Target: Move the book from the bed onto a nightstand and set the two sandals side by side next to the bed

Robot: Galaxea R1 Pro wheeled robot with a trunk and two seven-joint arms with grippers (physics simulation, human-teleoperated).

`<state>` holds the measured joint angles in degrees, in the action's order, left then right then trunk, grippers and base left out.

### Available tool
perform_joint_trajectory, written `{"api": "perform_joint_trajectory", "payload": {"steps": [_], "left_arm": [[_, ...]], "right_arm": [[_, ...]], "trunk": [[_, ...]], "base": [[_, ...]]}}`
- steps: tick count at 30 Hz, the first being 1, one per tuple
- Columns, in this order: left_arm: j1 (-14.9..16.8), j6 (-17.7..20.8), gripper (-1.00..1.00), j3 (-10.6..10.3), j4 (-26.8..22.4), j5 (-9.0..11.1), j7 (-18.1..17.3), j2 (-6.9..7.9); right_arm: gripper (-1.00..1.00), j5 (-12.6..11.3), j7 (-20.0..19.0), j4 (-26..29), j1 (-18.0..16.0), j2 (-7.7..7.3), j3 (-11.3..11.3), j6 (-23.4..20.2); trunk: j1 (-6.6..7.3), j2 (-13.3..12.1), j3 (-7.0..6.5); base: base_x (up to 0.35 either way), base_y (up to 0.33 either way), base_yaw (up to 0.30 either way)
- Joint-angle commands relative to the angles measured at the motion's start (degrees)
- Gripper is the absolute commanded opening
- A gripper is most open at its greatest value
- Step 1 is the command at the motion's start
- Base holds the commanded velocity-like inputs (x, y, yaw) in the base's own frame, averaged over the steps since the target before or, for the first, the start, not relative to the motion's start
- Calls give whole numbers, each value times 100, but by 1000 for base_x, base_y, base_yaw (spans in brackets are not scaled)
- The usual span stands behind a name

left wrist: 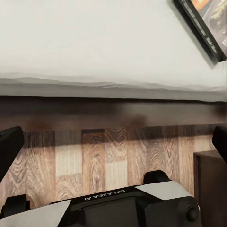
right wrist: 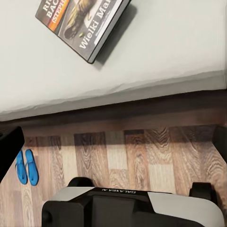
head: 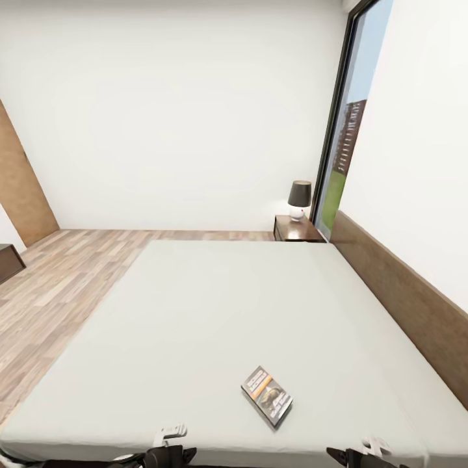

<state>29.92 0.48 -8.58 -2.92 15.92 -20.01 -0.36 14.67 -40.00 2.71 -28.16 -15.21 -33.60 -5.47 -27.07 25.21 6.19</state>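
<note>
The book [head: 267, 396] lies flat on the bed [head: 214, 305], close to the mattress's near edge and toward the headboard side, turned at a slant to that edge. The left claw [head: 170, 434] and right claw [head: 376, 447] sit low at the near edge; both look spread apart and hold nothing, fingertips showing dark at the sides of each wrist view.

Picking it up is probably the step in hand. The book is thin, so the right claw, being nearer, should come across the cover's short width, or slide it over the edge first.

The head view gives the far nightstand [head: 296, 229] with its lamp [head: 299, 198]. The right wrist view alone gives the 2 sandals [right wrist: 26, 167], side by side on the floor [right wrist: 142, 151].
</note>
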Motion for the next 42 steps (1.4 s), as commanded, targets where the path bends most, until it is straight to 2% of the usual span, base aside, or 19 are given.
{"api": "perform_joint_trajectory", "payload": {"steps": [1,17,24,31,42], "left_arm": [[5,5,100,-48,2,60,-12,1],[5,5,100,-48,2,60,-13,1],[5,5,100,-47,2,60,-11,1],[5,5,100,-47,2,60,-12,1],[5,5,100,-47,2,60,-17,1]], "right_arm": [[100,36,-25,10,-1,0,-50,-51],[100,36,-25,10,-2,0,-50,-51],[100,36,-25,10,-2,0,-50,-51],[100,36,-25,10,-3,0,-50,-51],[100,36,-25,10,-1,16,-50,-51]], "trunk": [[-4,11,12],[-4,11,12],[-4,11,12],[-4,11,12],[-4,11,12]], "base": [[31,-22,0],[65,-144,0],[35,-16,0],[206,-1,0],[19,0,0]]}}
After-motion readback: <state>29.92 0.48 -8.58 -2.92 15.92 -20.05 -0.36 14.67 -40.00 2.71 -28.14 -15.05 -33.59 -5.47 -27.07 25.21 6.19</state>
